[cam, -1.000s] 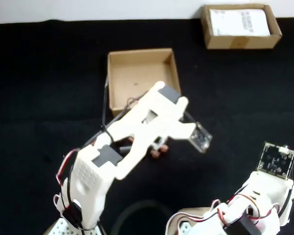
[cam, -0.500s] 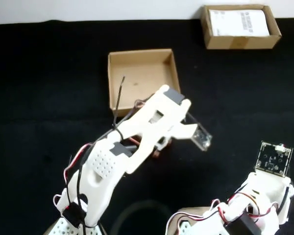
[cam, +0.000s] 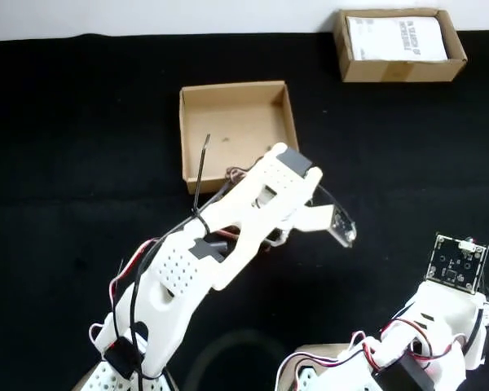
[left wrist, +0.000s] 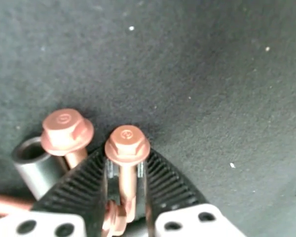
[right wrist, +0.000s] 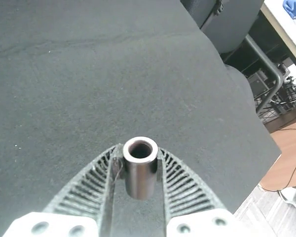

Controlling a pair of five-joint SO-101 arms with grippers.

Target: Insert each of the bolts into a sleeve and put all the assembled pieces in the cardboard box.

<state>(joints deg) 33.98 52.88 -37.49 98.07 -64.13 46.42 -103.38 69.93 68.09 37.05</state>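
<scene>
My left gripper [left wrist: 126, 185] is shut on the shank of a copper bolt [left wrist: 127, 144], whose hex head sticks out past the fingertips just above the black table. Close beside it lies a second copper bolt [left wrist: 66, 132] against a dark metal sleeve [left wrist: 32, 162]. My right gripper [right wrist: 139, 154] is shut on another dark sleeve [right wrist: 139, 168], its open bore facing outward. In the high view the left arm [cam: 253, 204] stretches over the table's middle, just in front of the open cardboard box [cam: 197, 106]. The right arm [cam: 452, 281] stands at the near right.
A second cardboard box [cam: 398, 72] holding a printed sheet sits at the far right corner. More copper pieces [left wrist: 0, 203] lie beside the left gripper. The black table's edge [right wrist: 246, 118] runs close past the right gripper, with a chair and floor beyond.
The left arm has stretched a little farther forward and to the right, and now covers the copper bolts seen beneath it before. The right arm has barely shifted.
</scene>
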